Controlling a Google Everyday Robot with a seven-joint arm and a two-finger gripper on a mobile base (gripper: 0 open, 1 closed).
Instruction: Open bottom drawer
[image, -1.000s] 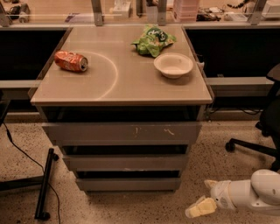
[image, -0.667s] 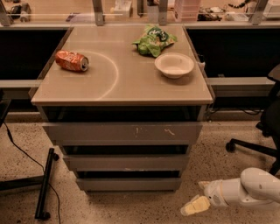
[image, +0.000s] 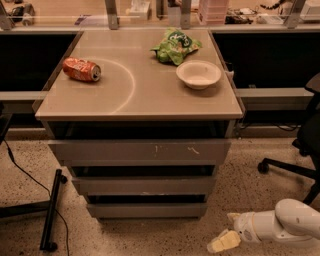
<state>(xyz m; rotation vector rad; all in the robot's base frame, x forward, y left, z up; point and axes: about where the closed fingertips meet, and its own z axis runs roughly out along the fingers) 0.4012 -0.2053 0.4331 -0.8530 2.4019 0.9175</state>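
the red can (image: 81, 69) on the left has writing too small to read. the bottom drawer (image: 146, 210) is shut, lowest of three (the thinnest front). the gripper (image: 223, 232) is low on the right, fingers apart, holding nothing. i think it is reaching in; next it must catch the drawer's front and pull.

One camera looks down from high in front of the counter (image: 150, 97), facing its front at middling range; the pincer (image: 226, 231) sits lower right.
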